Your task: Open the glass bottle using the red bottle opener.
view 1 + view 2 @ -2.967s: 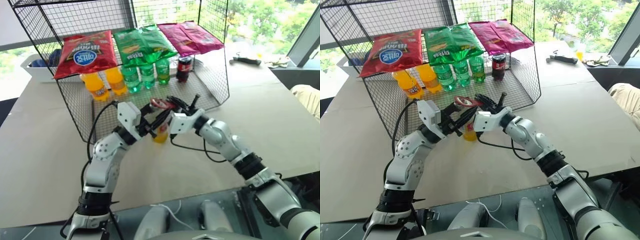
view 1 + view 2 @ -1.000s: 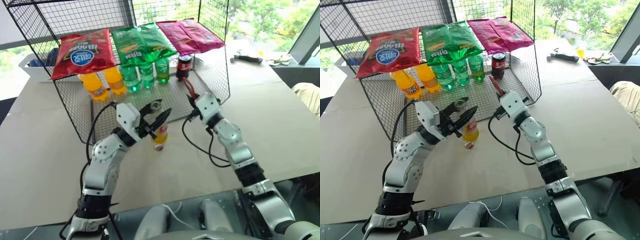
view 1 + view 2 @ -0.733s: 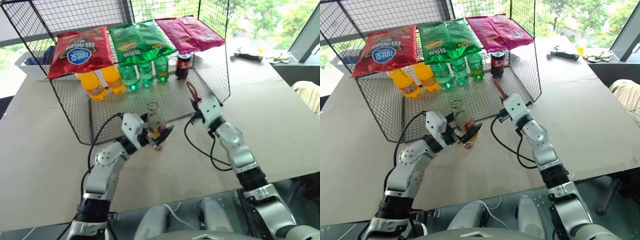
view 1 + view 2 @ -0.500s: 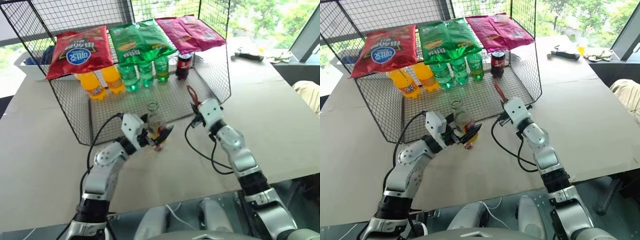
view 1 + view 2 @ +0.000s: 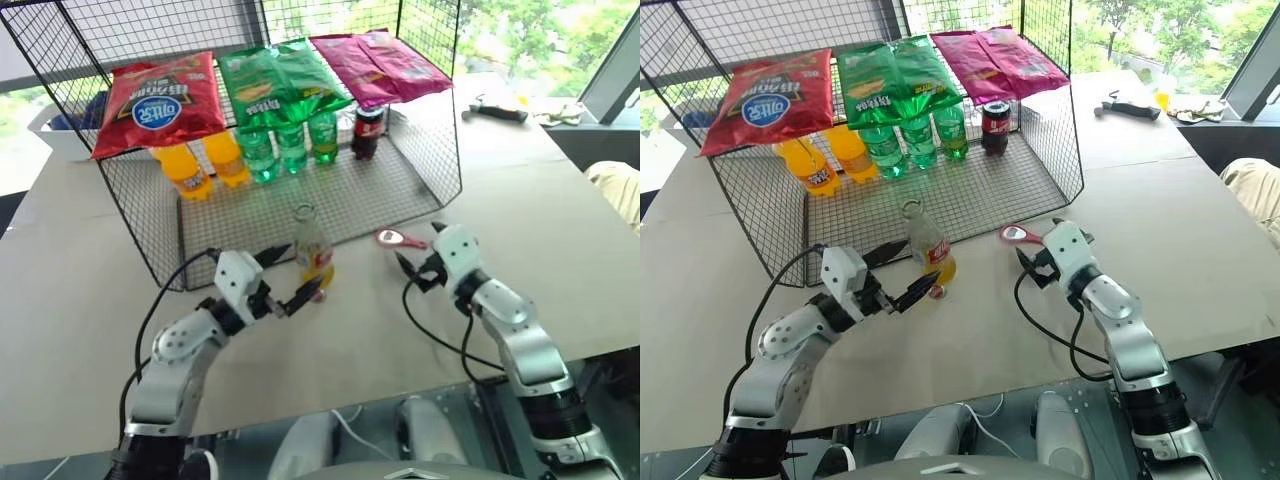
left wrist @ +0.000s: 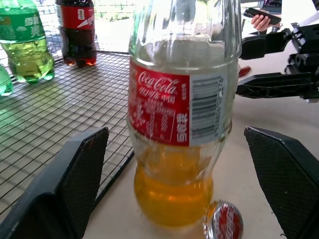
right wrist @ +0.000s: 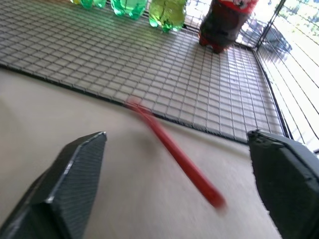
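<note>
Spreading wide, the left gripper brackets the glass bottle without touching it; a loose cap lies at the bottle's foot. At three o'clock, the right gripper gapes empty, the red bottle opener in mid-air just beyond.

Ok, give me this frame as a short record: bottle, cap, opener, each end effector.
glass bottle: upright on the table, neck open, no cap on
cap: lying on the table against the bottle's base
red bottle opener: tilted in mid-air above the table, not held
left end effector: open, fingers either side of the bottle, apart from it
right end effector: open, beside the opener
</note>
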`<action>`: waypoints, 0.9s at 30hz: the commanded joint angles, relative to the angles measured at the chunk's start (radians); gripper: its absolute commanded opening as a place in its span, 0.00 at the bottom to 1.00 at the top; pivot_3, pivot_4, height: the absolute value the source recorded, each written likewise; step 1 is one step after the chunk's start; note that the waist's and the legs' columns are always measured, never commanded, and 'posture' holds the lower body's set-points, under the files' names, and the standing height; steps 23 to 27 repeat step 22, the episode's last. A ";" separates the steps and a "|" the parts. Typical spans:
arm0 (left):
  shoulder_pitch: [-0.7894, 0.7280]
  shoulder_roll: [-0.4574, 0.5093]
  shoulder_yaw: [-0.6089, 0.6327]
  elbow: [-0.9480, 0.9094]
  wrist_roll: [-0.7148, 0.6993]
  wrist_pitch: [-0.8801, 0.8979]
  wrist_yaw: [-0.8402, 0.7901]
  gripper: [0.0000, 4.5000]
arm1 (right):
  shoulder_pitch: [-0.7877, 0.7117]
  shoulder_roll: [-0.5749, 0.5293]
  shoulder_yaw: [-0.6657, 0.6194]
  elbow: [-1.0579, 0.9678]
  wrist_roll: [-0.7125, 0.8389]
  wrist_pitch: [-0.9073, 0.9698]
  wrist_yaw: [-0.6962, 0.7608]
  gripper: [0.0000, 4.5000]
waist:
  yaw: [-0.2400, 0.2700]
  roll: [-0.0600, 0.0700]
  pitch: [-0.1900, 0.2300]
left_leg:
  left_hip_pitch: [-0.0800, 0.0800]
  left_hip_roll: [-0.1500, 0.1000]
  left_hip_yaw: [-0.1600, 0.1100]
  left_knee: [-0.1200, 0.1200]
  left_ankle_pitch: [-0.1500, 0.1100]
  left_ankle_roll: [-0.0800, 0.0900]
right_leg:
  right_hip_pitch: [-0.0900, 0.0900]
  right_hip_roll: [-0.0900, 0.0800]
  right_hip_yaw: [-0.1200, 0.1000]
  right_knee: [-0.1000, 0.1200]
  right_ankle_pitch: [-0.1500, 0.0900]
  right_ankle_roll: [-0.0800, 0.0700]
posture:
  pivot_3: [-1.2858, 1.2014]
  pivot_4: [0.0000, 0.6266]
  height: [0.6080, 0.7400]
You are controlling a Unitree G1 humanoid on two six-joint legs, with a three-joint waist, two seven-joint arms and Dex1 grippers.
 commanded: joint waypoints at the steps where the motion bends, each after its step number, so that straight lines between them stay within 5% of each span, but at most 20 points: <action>1: 0.085 0.027 0.054 -0.078 -0.025 -0.006 -0.011 1.00 | 0.051 -0.061 -0.040 -0.115 0.024 0.020 0.044 0.99 | -0.001 0.000 0.000 | 0.000 0.000 0.000 0.000 0.000 0.000 | 0.000 0.000 0.000 0.000 0.000 0.000 | 0.52 0.24 1.00; 15: 0.341 0.023 0.182 -0.146 0.025 -0.004 0.088 1.00 | 0.327 -0.213 -0.247 -0.167 0.318 -0.106 0.333 0.99 | 0.003 -0.007 0.006 | 0.002 0.001 0.001 0.000 -0.002 0.003 | 0.004 -0.001 -0.001 -0.003 0.000 0.001 | 0.52 0.24 1.00; 27: 0.370 0.019 0.172 -0.157 0.076 0.002 0.135 1.00 | 0.354 -0.242 -0.286 -0.064 0.402 -0.162 0.459 0.99 | 0.004 -0.008 0.007 | 0.004 0.003 0.001 0.000 -0.003 0.005 | 0.007 0.000 -0.001 -0.002 0.000 0.001 | 0.52 0.24 1.00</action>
